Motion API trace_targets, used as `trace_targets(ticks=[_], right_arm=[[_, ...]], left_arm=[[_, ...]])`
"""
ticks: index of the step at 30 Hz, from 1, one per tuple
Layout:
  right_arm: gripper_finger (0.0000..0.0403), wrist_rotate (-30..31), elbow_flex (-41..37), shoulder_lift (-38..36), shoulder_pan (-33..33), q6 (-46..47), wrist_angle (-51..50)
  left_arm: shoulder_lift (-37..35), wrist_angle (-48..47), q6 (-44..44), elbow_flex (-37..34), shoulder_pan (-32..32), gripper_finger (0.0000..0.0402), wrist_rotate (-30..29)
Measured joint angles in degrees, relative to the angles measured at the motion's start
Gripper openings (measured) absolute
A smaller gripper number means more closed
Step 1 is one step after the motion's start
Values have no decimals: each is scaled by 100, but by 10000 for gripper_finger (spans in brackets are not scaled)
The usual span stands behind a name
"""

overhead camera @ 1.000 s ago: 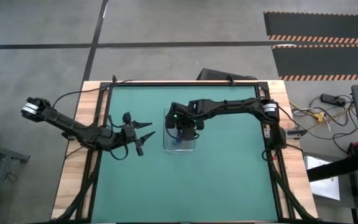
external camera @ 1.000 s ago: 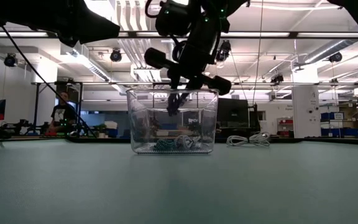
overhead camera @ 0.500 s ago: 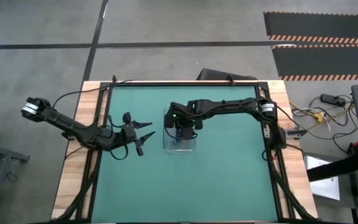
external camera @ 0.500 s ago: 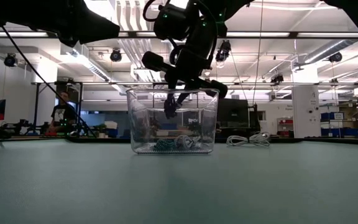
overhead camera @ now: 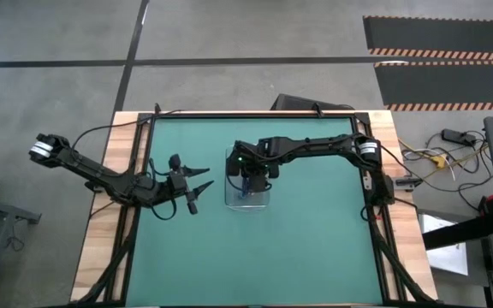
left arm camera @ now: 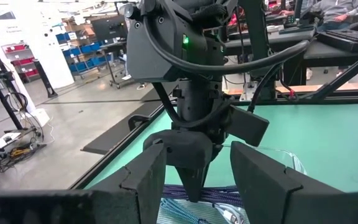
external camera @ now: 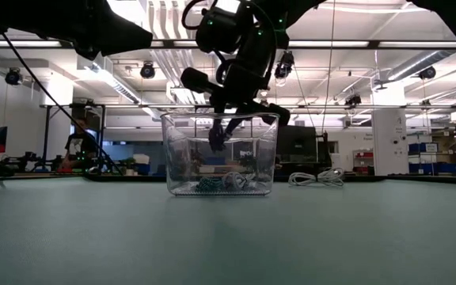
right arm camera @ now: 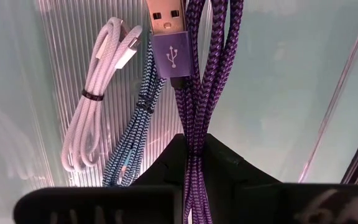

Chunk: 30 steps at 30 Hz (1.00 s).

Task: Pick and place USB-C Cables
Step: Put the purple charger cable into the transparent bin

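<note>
Left gripper waits at about 9 o'clock of the clear tray, well apart from it, fingers part open and empty.

Right gripper hangs inside the tray's opening, its fingers pinched narrow on the purple cable. In the right wrist view the bundle runs between the two fingers, its USB plug pointing away from the wrist. The low view shows the held end below the rim, above the tray floor.

On the tray floor lie the teal cable and a white cable, the teal one just beside the purple strands at their 9 o'clock. A second white cable lies on the table, at 3 o'clock of the tray in the low view.

Judgement: the purple bundle appears ready for release into the tray.

Risks:
- Purple braid may snag the teal bundle alongside it, dragging it on withdrawal.
- Strands pinched deep between the fingers may cling after opening and lift back out.
- The fingers sit close to the tray wall; a sideways exit could shove the light tray.
</note>
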Motion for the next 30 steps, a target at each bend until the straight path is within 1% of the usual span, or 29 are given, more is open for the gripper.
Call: trace_targets(ticks=[3, 6, 11, 15, 23, 30], right_arm=[[20, -49, -7, 0, 0, 125, 8], [20, -236, -7, 0, -2, 375, 68], [20, -249, -7, 0, -2, 409, 235], [20, -286, -7, 0, -2, 613, 375], [20, -286, -42, 0, -2, 638, 410], [20, -289, -236, -4, 0, 636, 685]], left_arm=[[0, 0, 0, 0, 1, 164, 0], [0, 2, 0, 0, -1, 164, 0], [0, 0, 0, 0, 1, 164, 0], [0, 0, -2, 0, 1, 164, 0], [-2, 0, -2, 0, 0, 164, 0], [-2, 2, -2, 0, 1, 164, 0]])
